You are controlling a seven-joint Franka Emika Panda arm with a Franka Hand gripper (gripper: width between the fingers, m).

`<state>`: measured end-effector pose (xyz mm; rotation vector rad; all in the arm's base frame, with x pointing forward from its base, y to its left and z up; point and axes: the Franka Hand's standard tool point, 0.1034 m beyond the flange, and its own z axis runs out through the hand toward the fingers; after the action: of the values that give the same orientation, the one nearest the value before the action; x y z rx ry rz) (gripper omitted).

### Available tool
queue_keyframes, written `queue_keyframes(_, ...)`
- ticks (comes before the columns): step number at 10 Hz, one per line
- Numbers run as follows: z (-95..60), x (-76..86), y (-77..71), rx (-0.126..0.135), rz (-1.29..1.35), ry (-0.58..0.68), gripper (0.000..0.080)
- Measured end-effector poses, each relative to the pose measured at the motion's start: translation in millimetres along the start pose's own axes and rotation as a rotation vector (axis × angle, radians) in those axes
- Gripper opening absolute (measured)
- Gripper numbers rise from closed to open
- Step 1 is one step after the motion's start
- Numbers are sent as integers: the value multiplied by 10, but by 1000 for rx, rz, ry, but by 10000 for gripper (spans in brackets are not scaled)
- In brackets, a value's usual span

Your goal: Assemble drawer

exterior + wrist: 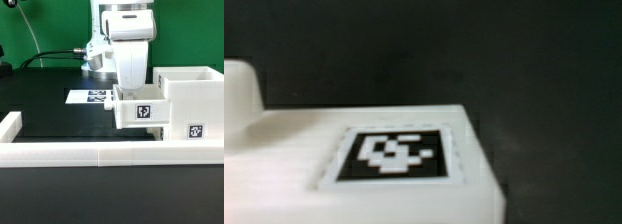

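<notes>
In the exterior view a small white tray (140, 109) with a square tag on its face sits against the left side of the larger white box shell (187, 100). The shell stands by the front wall at the exterior view's right and has a tag low on its front. My gripper (128, 90) hangs straight down over the tray's far left edge, and its fingertips are hidden inside the tray, behind its near wall. The wrist view shows only a blurred white part (349, 175) with a black-and-white tag (397, 152), close under the camera. No fingers show there. A second tray is shut below the first.
The long low white wall (70, 151) runs along the table's front, with a raised end (10, 124) at the exterior view's left. The marker board (92, 97) lies flat behind the tray near the arm's base. The black table (50, 105) stretches left of the tray.
</notes>
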<state>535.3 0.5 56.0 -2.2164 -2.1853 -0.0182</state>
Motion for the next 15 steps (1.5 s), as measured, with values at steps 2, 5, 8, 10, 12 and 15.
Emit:
queue_keyframes(2, 3, -4, -4, 2, -1, 0, 42)
queue_keyframes(5, 5, 48, -8, 4, -11, 1, 42)
queue_keyframes(8, 9, 128, 5, 0, -25, 3, 42)
queue_keyframes(10, 9, 132, 13, -8, -22, 5, 42)
queue_keyframes(12, 6, 125, 11, -8, -21, 4, 219)
queue_keyframes(15, -79, 121, 17, -6, -11, -1, 402)
